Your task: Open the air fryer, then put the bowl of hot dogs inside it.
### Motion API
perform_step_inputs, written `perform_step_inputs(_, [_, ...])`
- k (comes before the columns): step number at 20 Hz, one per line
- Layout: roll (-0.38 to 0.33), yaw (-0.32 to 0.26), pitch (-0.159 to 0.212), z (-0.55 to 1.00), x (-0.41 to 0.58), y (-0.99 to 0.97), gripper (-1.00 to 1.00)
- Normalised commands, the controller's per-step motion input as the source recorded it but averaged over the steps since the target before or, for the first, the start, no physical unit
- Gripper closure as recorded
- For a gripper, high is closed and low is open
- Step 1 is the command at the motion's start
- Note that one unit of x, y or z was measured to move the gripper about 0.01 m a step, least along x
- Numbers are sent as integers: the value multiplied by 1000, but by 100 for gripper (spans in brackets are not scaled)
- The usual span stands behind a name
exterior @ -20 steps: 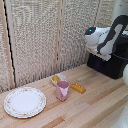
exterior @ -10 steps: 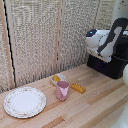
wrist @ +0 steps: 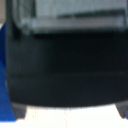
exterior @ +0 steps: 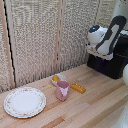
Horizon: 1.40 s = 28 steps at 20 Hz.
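The air fryer (exterior: 114,64) is a glossy black box at the exterior view's right, and its black front (wrist: 65,70) fills the wrist view. My gripper (exterior: 94,50) hangs right in front of it, hiding the handle. In the wrist view my gripper (wrist: 70,111) is open, its dark fingertips (wrist: 18,112) apart with the air fryer's handle between them. The small whitish bowl (exterior: 57,78) with yellow-orange hot dogs (exterior: 56,78) sits on the wooden table behind the pink cup (exterior: 62,90), well away from the gripper on the exterior view's left.
A yellow-orange stick (exterior: 77,88) lies beside the pink cup. A large floral-rimmed plate (exterior: 25,101) rests at the exterior view's left. A woven screen (exterior: 45,35) stands along the back of the table (exterior: 95,107).
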Motion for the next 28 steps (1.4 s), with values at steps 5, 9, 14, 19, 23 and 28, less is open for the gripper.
perform_step_inputs(5, [316,23,4,278,-132,-61,100])
perform_step_inputs(9, [313,57,9,273,-65,20,100])
perform_step_inputs(14, [215,7,2,510,-198,641,100])
perform_step_inputs(19, [175,0,0,628,-205,766,100])
perform_step_inputs(23, [107,-33,-33,696,-61,776,100])
perform_step_inputs(28, [69,-114,-102,635,-50,731,100])
